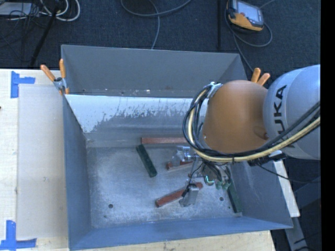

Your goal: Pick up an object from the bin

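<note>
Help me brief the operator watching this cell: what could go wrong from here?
The gripper is at the right end of the frontmost flat reddish-brown bar, not its middle; a lift there might let it tilt or slip. The dark green bar just right of it lies close by and could get knocked.

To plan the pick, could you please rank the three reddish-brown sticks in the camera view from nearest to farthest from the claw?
1. Front stick, beside the claw, towards the front wall.
2. Short stick, mid-floor.
3. Long stick, along the back wall.
</note>
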